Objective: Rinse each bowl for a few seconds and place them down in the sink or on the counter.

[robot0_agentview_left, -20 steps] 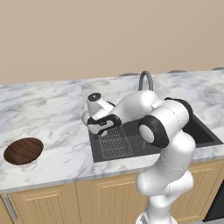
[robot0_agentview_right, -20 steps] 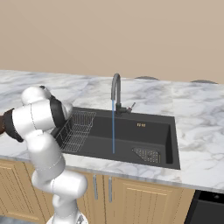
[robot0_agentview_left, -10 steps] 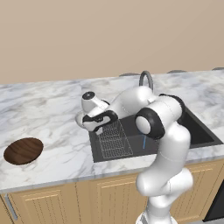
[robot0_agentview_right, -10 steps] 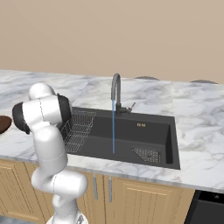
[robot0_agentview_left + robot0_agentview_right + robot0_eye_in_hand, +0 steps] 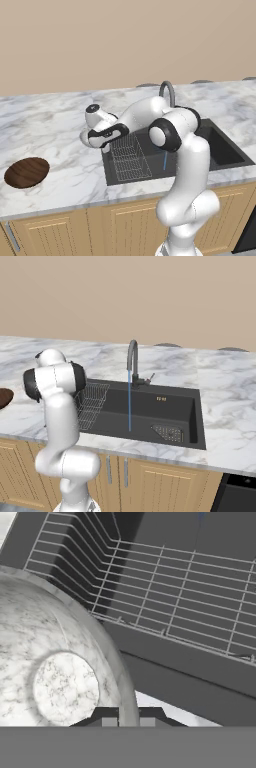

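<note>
My gripper (image 5: 128, 719) is shut on the rim of the white-grey speckled bowl (image 5: 57, 672), whose inside faces the hand camera. From the left base view, the gripper (image 5: 101, 140) hangs low over the left edge of the black sink (image 5: 226, 151), above the counter (image 5: 55, 131), and the held bowl (image 5: 85, 138) shows as a pale shape at its left. The dark brown wood-grain bowl (image 5: 26, 171) rests on the counter far to the left, and its edge (image 5: 4, 397) shows behind the arm in the right base view.
A wire rack (image 5: 129, 157) fills the sink's left part (image 5: 175, 597). The arched faucet (image 5: 132, 360) runs a thin stream of water (image 5: 129, 403) into the basin (image 5: 167, 412). Marble counter (image 5: 227, 388) extends on both sides.
The arm has swung left, carrying the speckled bowl from over the wire rack to the sink's left edge. The brown bowl has not moved and the water still runs.
</note>
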